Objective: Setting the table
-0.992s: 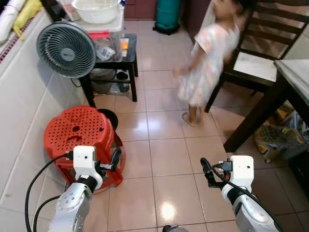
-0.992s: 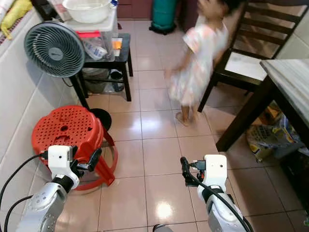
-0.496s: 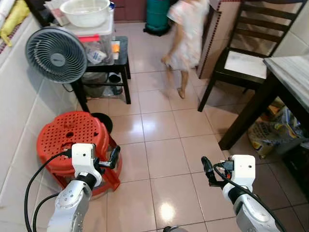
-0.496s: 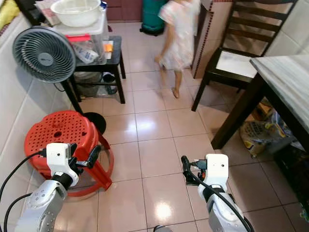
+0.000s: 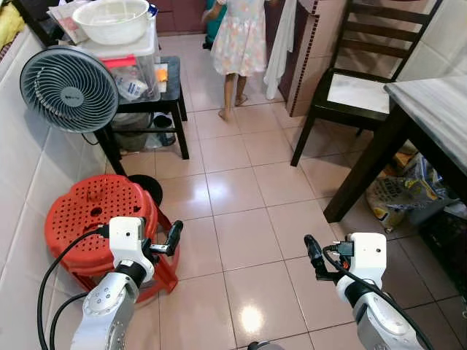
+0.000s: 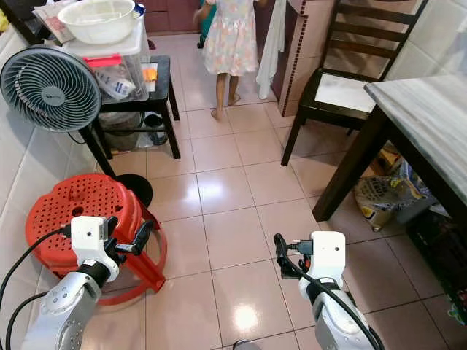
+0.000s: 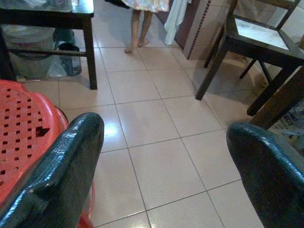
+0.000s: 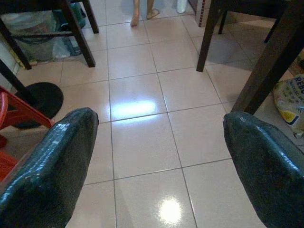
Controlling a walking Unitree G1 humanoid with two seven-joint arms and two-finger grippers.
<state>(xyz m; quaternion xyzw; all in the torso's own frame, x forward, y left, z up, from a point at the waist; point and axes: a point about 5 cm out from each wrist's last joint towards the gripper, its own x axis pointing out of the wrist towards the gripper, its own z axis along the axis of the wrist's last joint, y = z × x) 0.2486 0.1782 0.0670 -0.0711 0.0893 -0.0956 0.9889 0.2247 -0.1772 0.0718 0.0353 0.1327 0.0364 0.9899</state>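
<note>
I hold both claws low in front of me over the tiled floor, and both carry nothing. The left claw has its two fingers spread wide, as the left wrist view shows, and the right claw is spread in the same way.

The table to be set is ahead of the right claw and well apart from it, on its outer side, with a dark chair beyond it. On the part of the top that I see, nothing is laid yet.

The only dish I can find is a pale bowl, far ahead of the left claw, resting on a plastic box on a small black side table, behind a fan. I judge it is light plastic, stiff but smooth and a little slippery, so I would pinch its rim, one finger inside and one outside. If it is ceramic, it will be heavier and can break.

A red stool stands just beside the left claw. A person stands far ahead, so I must move with care
</note>
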